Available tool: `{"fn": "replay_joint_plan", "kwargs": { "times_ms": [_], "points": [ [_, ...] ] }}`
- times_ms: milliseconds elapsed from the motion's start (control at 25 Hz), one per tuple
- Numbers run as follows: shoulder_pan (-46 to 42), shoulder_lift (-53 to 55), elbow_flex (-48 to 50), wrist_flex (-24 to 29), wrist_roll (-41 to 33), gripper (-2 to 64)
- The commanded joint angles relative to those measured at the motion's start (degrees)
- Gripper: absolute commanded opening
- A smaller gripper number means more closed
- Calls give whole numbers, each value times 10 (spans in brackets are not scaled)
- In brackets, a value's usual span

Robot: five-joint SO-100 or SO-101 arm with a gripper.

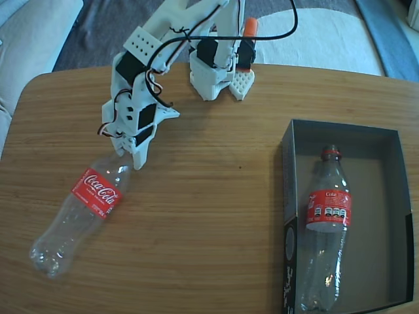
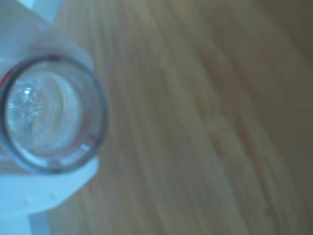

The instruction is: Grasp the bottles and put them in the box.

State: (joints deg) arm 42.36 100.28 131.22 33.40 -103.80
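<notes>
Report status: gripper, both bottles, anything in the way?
Gripper at neck of the bottle on the table, open mouth fills the wrist view; grip not confirmed. Second bottle lies in the box. Path across the table unobstructed.

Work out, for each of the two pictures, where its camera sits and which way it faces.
Fixed view: high above the wooden table, looking down; shows the white arm, the box.
Wrist view: on the arm, looking into the open mouth of the bottle on the table; a white finger shows beside it.
Shared: that bottle, the tabletop.
</notes>
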Motion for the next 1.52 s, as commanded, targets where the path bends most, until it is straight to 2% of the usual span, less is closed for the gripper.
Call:
{"fn": "replay_joint_plan", "kwargs": {
  "times_ms": [0,120,240,480,720,800,1080,1360,1480],
  "points": [
    [0,12,-23,0,4,83],
    [-3,12,-25,0,4,54],
    [-5,13,-30,4,5,-5],
    [-27,13,-32,4,14,-4],
    [-83,13,-84,16,144,-4],
    [-113,13,-119,54,184,-4],
    [-229,13,-281,260,312,-4],
    [-319,13,-393,425,323,-4],
    [-362,13,-425,473,323,-4]
  ]
}}
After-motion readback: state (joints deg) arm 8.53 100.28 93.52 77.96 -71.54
